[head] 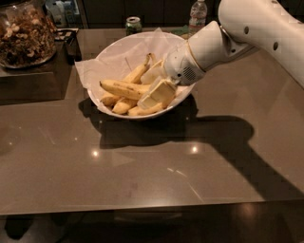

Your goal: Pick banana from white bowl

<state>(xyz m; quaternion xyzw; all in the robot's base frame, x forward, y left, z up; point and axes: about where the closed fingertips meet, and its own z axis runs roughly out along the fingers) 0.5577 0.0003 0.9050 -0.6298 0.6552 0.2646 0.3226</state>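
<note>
The white bowl (112, 51), lined with crinkled white paper, stands at the back middle of the dark table. Several bananas lie in it. The flecked banana (122, 88) lies across the top of them, pointing left to right. My gripper (154, 85) reaches into the bowl from the right. Its fingers are open and straddle the right end of that banana, the near finger (157, 95) in front of it and the far one behind. The banana rests on the others in the bowl.
A glass jar of nuts (23, 33) stands on a dark stand (38, 78) at the back left. A green can (133, 23) and a water bottle (197, 14) stand behind the bowl. My white arm (266, 33) crosses the right side.
</note>
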